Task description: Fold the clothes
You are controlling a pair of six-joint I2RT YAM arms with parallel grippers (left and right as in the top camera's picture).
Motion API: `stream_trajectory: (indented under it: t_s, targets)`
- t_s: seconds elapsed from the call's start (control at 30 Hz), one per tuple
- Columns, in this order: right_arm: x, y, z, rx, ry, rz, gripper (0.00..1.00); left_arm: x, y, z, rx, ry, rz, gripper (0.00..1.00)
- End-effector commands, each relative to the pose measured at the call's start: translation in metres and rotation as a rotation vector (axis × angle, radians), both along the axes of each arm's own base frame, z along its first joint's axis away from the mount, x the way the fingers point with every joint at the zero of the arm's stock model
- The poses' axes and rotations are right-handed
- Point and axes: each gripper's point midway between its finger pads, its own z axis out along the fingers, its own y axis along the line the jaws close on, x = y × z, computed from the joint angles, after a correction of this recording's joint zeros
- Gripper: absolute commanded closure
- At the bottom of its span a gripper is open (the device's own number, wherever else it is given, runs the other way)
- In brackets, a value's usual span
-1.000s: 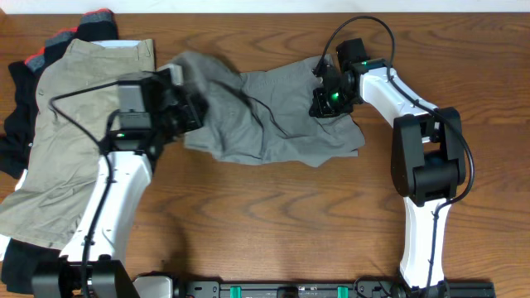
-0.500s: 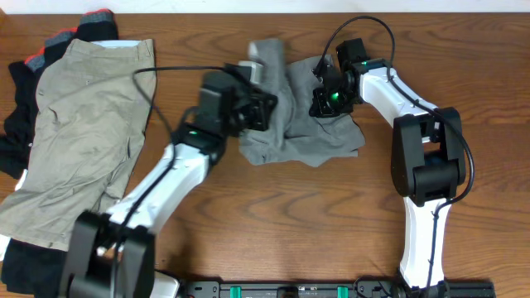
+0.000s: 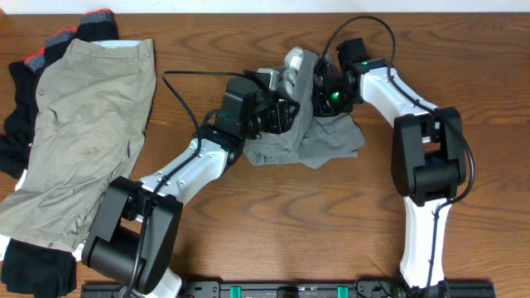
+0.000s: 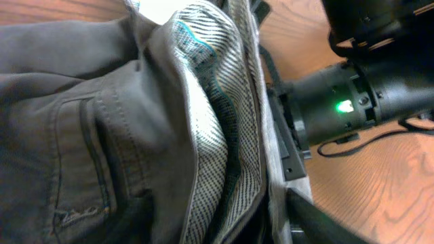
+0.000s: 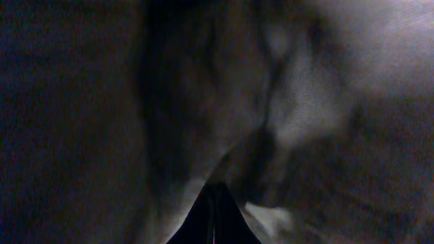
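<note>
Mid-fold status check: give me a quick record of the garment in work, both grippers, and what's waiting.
garment in work: grey shorts, bunched mid-table, one side doubled over
left gripper: against the raised fold; about half open, still opening
right gripper: shut, pressed on the shorts' middle
waiting: khaki shorts spread flat at left, over a dark pile

From my station I see the brown wood-grain worktop (image 3: 273, 223), with a pale strip (image 3: 207, 3) running along its far edge.
</note>
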Motion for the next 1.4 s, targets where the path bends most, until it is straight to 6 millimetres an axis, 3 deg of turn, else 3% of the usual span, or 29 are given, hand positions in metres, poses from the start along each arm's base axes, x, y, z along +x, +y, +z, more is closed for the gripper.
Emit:
stream_trajectory:
  t_s: [0.0,0.17,0.3,0.43,0.53,0.6,0.77,0.9,1.1,1.17,1.3,1.37]
  targets:
    - [0.019,-0.004,0.072,0.075,-0.138,-0.024,0.99,0.001,0.002,0.0,0.003,-0.003,0.009,0.26]
    - [0.03,-0.032,0.143,0.042,-0.304,-0.086,0.99,0.004,0.006,0.0,0.001,-0.007,0.019,0.11]
    - [0.029,-0.048,0.176,0.04,-0.37,-0.121,0.98,0.013,0.021,0.008,-0.029,0.001,0.07,0.05]
    - [0.022,-0.047,0.175,0.044,-0.342,-0.12,0.96,0.02,0.049,0.043,-0.102,-0.027,0.095,0.02]
    - [0.013,-0.04,0.166,0.037,-0.293,-0.102,0.82,0.024,0.087,0.066,-0.138,-0.02,0.174,0.02]
    - [0.007,-0.034,0.163,0.036,-0.274,-0.086,0.68,0.024,0.122,0.078,-0.133,-0.016,0.249,0.02]
    - [-0.008,-0.006,0.16,0.038,-0.25,-0.023,0.29,0.013,0.196,0.079,-0.099,0.047,0.413,0.02]
    - [-0.014,0.012,0.148,-0.028,-0.229,-0.023,0.24,0.001,0.227,0.064,-0.065,0.124,0.477,0.02]
    - [-0.015,0.027,0.108,-0.21,-0.198,-0.099,0.39,-0.006,0.231,0.055,-0.037,0.159,0.472,0.02]
    - [-0.014,0.026,0.099,-0.27,-0.201,-0.123,0.53,-0.006,0.231,0.055,-0.037,0.159,0.472,0.02]
    - [-0.01,0.01,0.09,-0.384,-0.206,-0.216,0.93,-0.006,0.231,0.055,-0.029,0.153,0.466,0.02]
    - [-0.008,-0.004,0.089,-0.434,-0.207,-0.246,0.99,-0.006,0.231,0.055,-0.029,0.153,0.466,0.02]
